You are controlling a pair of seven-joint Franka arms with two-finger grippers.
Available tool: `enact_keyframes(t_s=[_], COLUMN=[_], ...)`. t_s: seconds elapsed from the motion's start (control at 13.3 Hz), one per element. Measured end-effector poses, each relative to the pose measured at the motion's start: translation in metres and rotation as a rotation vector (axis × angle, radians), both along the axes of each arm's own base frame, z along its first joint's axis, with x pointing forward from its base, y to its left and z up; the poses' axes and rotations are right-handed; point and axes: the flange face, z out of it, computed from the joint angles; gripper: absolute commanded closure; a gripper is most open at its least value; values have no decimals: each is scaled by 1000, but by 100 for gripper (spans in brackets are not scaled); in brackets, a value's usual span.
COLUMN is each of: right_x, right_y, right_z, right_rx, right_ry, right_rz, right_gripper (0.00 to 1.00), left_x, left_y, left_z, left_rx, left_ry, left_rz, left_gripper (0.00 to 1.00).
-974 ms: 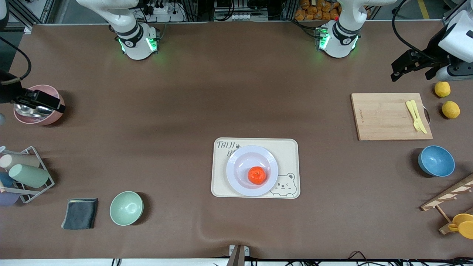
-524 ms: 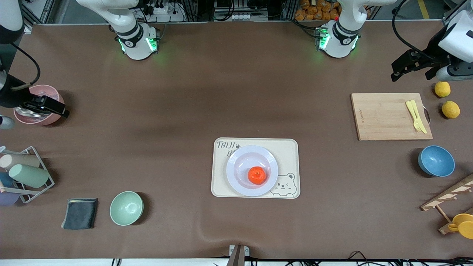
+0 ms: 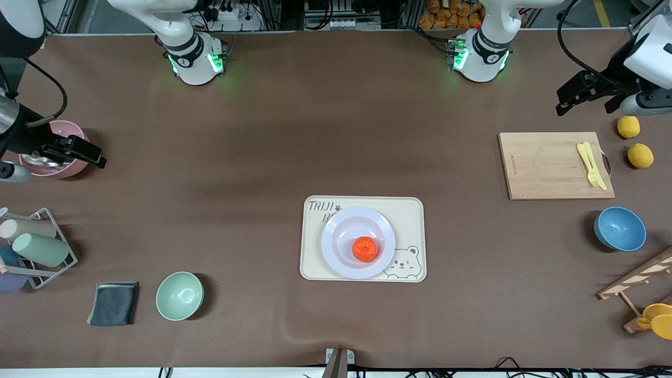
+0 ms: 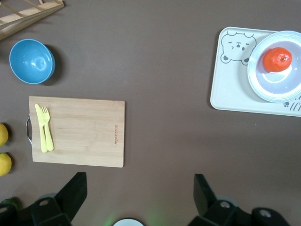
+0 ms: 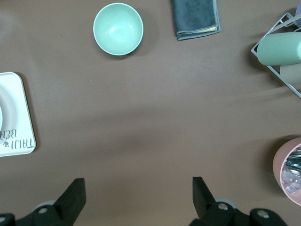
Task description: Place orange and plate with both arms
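Observation:
The orange (image 3: 365, 249) (image 4: 277, 60) lies in the pale plate (image 3: 346, 227) (image 4: 282, 85). The plate rests on a cream bear tray (image 3: 409, 215) (image 4: 230, 89) near the table's middle. My left gripper (image 3: 585, 105) (image 4: 139, 181) hangs open and empty high over the left arm's end of the table, by the cutting board. Open and empty too, my right gripper (image 3: 68, 152) (image 5: 138, 184) hovers beside the pink bowl (image 3: 60, 167) at the right arm's end. Neither gripper is near the plate.
A wooden cutting board (image 3: 546, 168) carries yellow cutlery (image 3: 591, 164); two lemons (image 3: 628, 126) and a blue bowl (image 3: 619, 228) lie beside it. Toward the right arm's end are a green bowl (image 3: 179, 295), a grey cloth (image 3: 114, 303) and a cup rack (image 3: 37, 247).
My right gripper has drifted a little from over the pink bowl toward the table's middle. The left arm, orange and plate have not moved.

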Motion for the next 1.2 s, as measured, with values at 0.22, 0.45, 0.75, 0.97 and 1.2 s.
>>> enact_keyframes(t_s=[0.22, 0.45, 0.75, 0.97, 1.2], right_x=[0, 0, 0, 0, 0], right_y=[0, 0, 0, -1, -2], right_z=[0, 0, 0, 0, 0], right_rx=[-1, -4, -5, -6, -6], right_ry=[0, -1, -2, -2, -2], right_rz=[0, 0, 1, 0, -3], right_gripper=[0, 0, 0, 0, 0], left_x=[0, 0, -1, -1, -1], left_y=[-1, -4, -6, -6, -7], left_z=[1, 4, 4, 4, 4], left_rx=[0, -1, 0, 0, 0], left_ry=[-3, -8, -9, -9, -9], left_rz=[-2, -8, -13, -14, -47], left_gripper=[0, 0, 0, 0, 0])
